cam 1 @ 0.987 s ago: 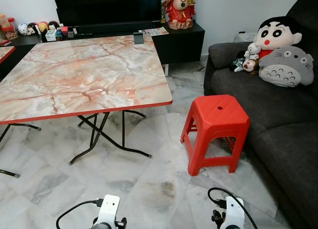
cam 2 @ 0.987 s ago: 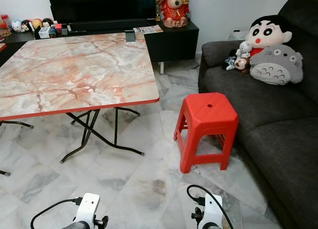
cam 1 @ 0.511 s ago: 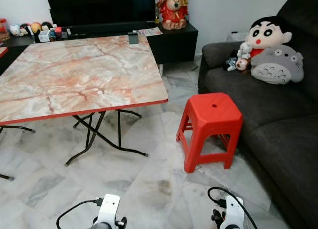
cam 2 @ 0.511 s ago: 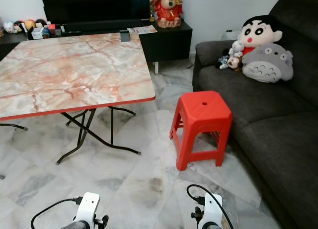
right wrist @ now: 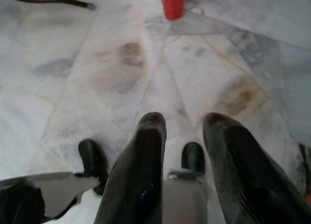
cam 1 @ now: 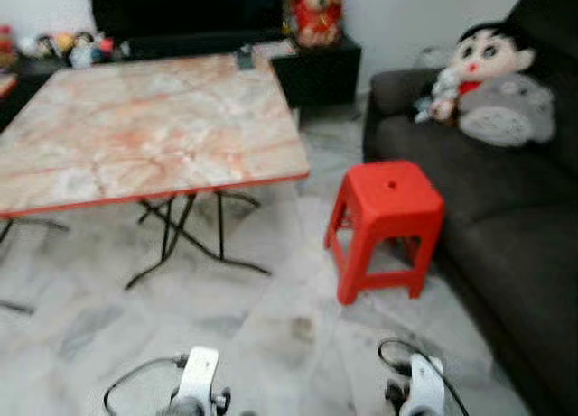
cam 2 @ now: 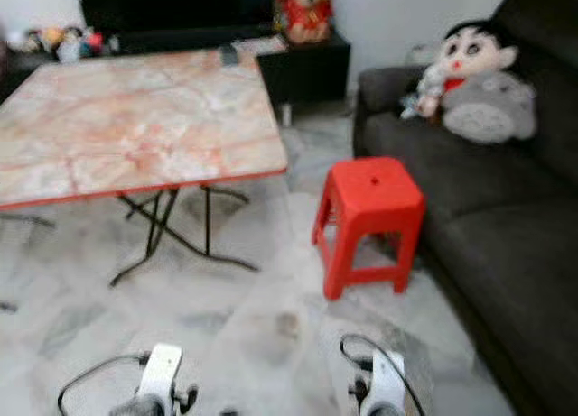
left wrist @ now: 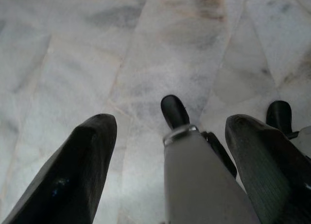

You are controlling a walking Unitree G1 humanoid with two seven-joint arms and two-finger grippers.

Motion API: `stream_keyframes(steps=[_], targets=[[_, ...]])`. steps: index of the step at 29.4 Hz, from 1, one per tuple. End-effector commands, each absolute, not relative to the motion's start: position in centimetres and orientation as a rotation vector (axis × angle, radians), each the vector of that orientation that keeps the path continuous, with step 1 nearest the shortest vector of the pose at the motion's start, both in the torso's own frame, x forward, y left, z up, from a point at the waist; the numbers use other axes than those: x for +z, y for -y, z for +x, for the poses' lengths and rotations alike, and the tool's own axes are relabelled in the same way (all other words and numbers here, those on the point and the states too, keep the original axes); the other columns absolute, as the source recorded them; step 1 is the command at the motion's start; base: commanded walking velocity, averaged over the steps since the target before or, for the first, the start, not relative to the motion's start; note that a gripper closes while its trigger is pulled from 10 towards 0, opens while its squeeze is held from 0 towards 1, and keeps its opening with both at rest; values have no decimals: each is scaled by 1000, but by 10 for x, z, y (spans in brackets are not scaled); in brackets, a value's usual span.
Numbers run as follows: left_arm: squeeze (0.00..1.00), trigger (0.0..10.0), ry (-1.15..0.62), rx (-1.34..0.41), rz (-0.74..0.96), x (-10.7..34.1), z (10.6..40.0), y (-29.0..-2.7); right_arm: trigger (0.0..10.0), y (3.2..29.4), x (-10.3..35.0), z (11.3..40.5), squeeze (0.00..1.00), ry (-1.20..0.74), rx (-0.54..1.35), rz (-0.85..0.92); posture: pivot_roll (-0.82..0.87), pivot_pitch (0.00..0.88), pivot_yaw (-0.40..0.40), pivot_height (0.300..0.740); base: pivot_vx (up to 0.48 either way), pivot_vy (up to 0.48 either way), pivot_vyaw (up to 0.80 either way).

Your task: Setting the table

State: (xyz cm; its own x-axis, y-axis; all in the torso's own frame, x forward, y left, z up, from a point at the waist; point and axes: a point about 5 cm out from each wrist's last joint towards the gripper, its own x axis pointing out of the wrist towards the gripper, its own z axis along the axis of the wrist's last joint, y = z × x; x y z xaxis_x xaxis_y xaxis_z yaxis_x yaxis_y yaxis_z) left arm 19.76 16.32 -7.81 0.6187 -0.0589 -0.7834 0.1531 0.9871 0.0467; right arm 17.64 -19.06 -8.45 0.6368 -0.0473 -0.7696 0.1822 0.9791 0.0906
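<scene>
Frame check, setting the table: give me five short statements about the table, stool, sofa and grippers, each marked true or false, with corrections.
1. The table has a marble-pattern top with a red edge. True.
2. A blue stool stands on the table. False: the stool is red and stands on the floor, between table and sofa.
3. Plush toys sit on the sofa. True.
4. The left gripper holds a plate. False: its fingers are apart, empty, above the floor.
5. The right gripper rests on the stool. False: it hangs low over the floor, empty.
</scene>
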Motion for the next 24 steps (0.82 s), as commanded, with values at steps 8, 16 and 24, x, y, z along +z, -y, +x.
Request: stream_keyframes(steps=[8,16,24], targets=[[0,10000,-901,-113,128,-74,205,-174,10000,188,-85,177,0,-853,-244,260,-155,0,92,740,0,0,0],[0,10000,-904,-88,105,-75,203,-177,10000,190,-87,173,0,-864,-260,266,-152,0,95,740,0,0,0],[0,10000,-930,-92,119,-79,194,-181,10000,190,-87,172,0,-864,-254,253,-154,0,91,740,0,0,0]])
